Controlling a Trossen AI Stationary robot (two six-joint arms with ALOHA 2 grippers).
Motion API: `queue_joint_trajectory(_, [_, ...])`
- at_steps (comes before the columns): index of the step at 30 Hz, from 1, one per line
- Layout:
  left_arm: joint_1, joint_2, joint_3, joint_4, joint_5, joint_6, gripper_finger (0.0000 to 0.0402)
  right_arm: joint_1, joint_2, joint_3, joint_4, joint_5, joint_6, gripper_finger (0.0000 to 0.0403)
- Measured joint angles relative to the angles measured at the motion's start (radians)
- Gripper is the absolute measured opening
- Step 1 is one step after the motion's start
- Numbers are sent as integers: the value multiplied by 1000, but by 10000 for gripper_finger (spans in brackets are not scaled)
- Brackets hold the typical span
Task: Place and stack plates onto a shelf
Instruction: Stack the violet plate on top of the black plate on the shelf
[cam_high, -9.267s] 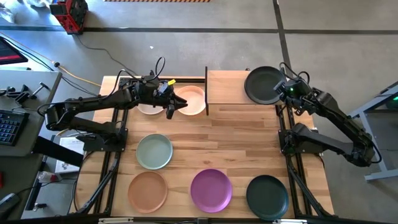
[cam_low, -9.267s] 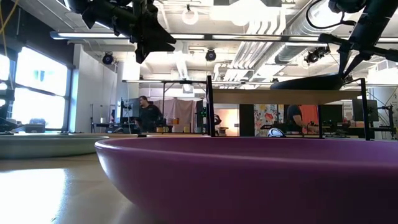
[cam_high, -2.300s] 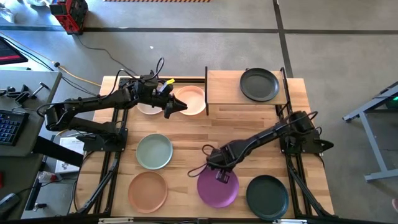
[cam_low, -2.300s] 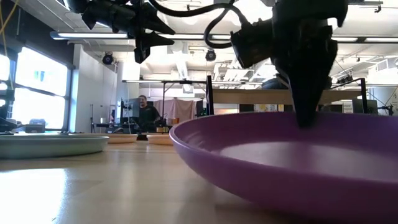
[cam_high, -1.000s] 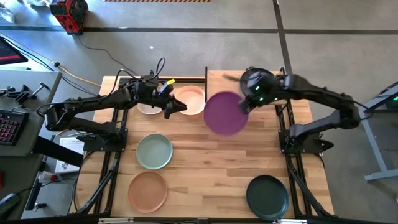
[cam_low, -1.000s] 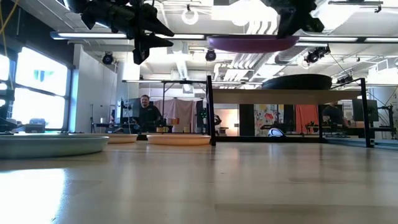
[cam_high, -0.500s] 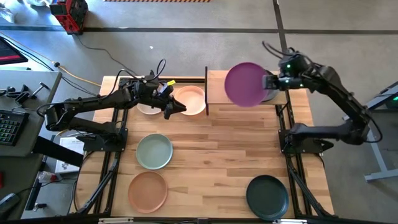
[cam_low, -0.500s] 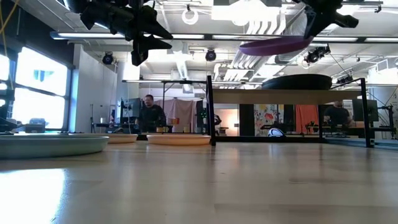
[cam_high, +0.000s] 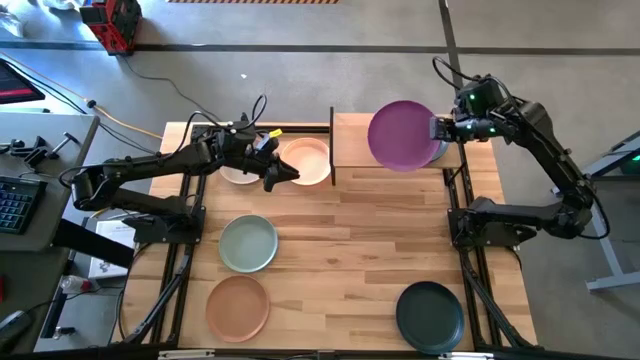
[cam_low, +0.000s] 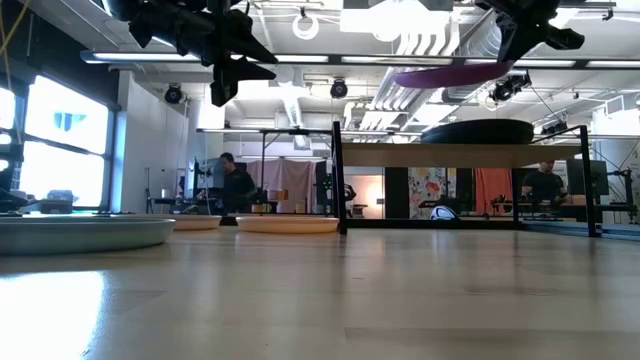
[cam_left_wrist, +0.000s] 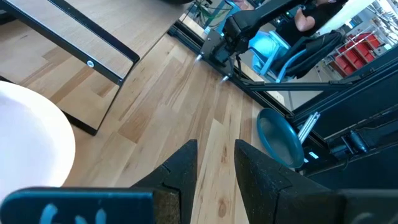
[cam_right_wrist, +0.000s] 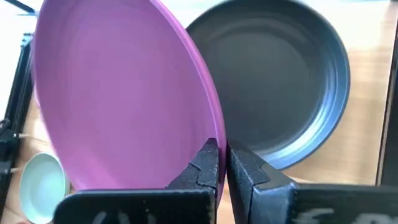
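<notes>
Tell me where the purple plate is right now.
The purple plate is held tilted in the air by the right gripper, above the shelf and partly over the black plate already there.

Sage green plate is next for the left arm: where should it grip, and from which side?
Pinch the raised rim of the sage green plate from above, on its far edge facing the left tool. It lies flat on the table, so only that thin rim offers a hold.
</notes>
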Motion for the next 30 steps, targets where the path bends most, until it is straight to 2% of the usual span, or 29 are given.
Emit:
queue_joint_trajectory(10, [0,0,0,0,0,0,94,14,-16,0,-56,55,14,0])
queue_joint_trajectory(18, [0,0,0,0,-7,0,94,159,-110,0,-82,202,139,0])
queue_joint_trajectory(26, [0,0,0,0,-72,0,94,298,-176,-4,-102,342,267,0])
queue_joint_trajectory(30, [0,0,0,0,-79,0,94,363,-248,-138,-48,368,351,0])
